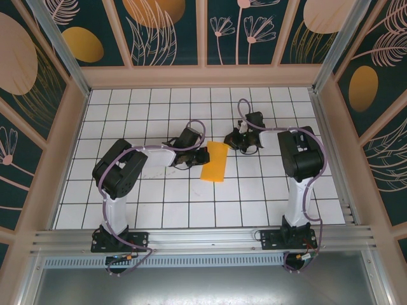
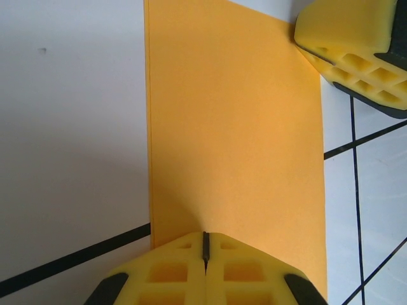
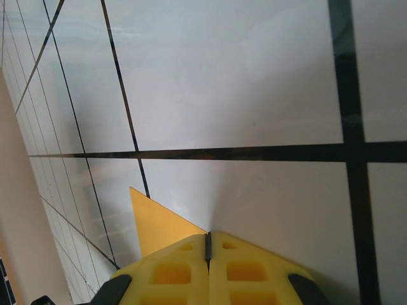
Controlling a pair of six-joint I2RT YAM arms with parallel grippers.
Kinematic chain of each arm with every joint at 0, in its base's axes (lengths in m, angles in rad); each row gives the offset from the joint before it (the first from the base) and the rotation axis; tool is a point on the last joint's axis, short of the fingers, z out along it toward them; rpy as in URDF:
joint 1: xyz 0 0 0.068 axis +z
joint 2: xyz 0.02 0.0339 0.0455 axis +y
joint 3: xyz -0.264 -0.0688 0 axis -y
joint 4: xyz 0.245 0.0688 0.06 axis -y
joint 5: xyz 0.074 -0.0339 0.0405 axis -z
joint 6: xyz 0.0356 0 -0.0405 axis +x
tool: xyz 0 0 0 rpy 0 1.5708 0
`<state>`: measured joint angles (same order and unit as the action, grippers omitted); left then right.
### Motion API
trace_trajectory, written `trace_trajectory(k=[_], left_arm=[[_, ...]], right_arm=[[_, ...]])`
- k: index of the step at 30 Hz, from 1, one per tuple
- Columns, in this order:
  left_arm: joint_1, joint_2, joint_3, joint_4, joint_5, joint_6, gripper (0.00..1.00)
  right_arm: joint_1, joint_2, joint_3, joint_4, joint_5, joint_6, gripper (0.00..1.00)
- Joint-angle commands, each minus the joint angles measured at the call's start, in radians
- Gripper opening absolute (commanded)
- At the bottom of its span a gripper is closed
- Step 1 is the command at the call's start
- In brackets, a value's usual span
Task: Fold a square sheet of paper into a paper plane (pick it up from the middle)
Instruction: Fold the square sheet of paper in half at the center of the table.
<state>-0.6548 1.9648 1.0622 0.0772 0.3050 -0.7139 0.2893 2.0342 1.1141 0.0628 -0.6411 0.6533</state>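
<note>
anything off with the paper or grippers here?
Nothing damaged. The folded orange paper lies flat but skewed to the tile lines. Both are shut: left gripper at one edge, right gripper at a corner; whether either pinches it is unclear.

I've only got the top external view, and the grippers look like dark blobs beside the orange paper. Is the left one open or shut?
Observer: Shut. On the left wrist camera the left gripper is closed, with its tip at the edge of the square sheet of paper nearest that camera.
Operator: And the right gripper?
Observer: The right gripper is shut as well, its tip at a pointed corner of the sheet.
Operator: Any creases across the paper?
Observer: None visible from the left wrist. The surface looks smooth and lies flat on the table.
</note>
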Motion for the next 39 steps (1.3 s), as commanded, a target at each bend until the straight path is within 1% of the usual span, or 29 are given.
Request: trace_trajectory(k=[1,4,5,6,8,9,12,13,15,17,18,20,23,24,27,29,30,31,33,39], left_arm=[[0.003,0.015,-0.029,-0.122,-0.018,0.001,0.0],[0.003,-0.038,-0.028,-0.107,0.004,-0.006,0.0],[0.003,-0.058,-0.02,-0.111,0.005,-0.007,0.02],[0.003,-0.082,-0.011,-0.111,0.019,-0.009,0.06],[0.003,-0.137,-0.006,-0.087,0.033,-0.02,0.17],[0.004,-0.17,-0.01,-0.076,0.019,-0.028,0.22],[0.006,-0.243,-0.001,-0.108,-0.052,-0.024,0.28],[0.009,-0.267,-0.008,-0.113,-0.07,-0.027,0.28],[0.027,-0.309,-0.039,-0.105,-0.078,-0.042,0.32],[0.051,-0.342,-0.082,-0.073,-0.074,-0.074,0.35],[0.064,-0.357,-0.128,-0.043,-0.064,-0.097,0.37],[0.084,-0.376,-0.188,0.031,-0.022,-0.139,0.38],[0.097,-0.377,-0.246,0.125,0.029,-0.201,0.41],[0.099,-0.371,-0.258,0.158,0.049,-0.222,0.43],[0.099,-0.34,-0.281,0.233,0.093,-0.271,0.44],[0.099,-0.32,-0.294,0.272,0.102,-0.299,0.47],[0.098,-0.309,-0.293,0.282,0.107,-0.307,0.48],[0.098,-0.298,-0.289,0.288,0.112,-0.312,0.48],[0.099,-0.277,-0.276,0.286,0.119,-0.313,0.48],[0.099,-0.225,-0.239,0.221,0.102,-0.287,0.48]], right_arm=[[0.004,0.038,0.03,-0.053,-0.005,-0.06,0.0],[0.007,0.024,0.071,-0.097,-0.036,-0.11,0.01],[0.007,0.011,0.084,-0.116,-0.035,-0.127,0.03],[0.008,-0.007,0.093,-0.135,-0.032,-0.143,0.05],[0.008,-0.062,0.089,-0.154,-0.03,-0.162,0.16],[0.007,-0.098,0.079,-0.155,-0.026,-0.162,0.18],[0.008,-0.205,0.039,-0.181,0.071,-0.148,0.22],[0.011,-0.245,0.005,-0.167,0.093,-0.136,0.24],[0.023,-0.369,-0.101,-0.107,0.142,-0.1,0.32],[0.042,-0.489,-0.196,-0.071,0.216,-0.066,0.36],[0.058,-0.549,-0.243,-0.053,0.247,-0.047,0.37],[0.097,-0.647,-0.328,-0.012,0.304,-0.021,0.39],[0.155,-0.744,-0.457,0.063,0.36,0.011,0.41],[0.16,-0.759,-0.493,0.072,0.357,0.059,0.43],[0.153,-0.731,-0.509,0.021,0.241,0.114,0.45],[0.175,-0.707,-0.512,0.022,0.223,0.108,0.45],[0.187,-0.699,-0.509,0.012,0.242,0.117,0.45],[0.195,-0.692,-0.509,0.01,0.252,0.126,0.46],[0.201,-0.672,-0.513,0.039,0.225,0.136,0.49],[0.224,-0.59,-0.478,0.047,0.2,0.157,0.49]])
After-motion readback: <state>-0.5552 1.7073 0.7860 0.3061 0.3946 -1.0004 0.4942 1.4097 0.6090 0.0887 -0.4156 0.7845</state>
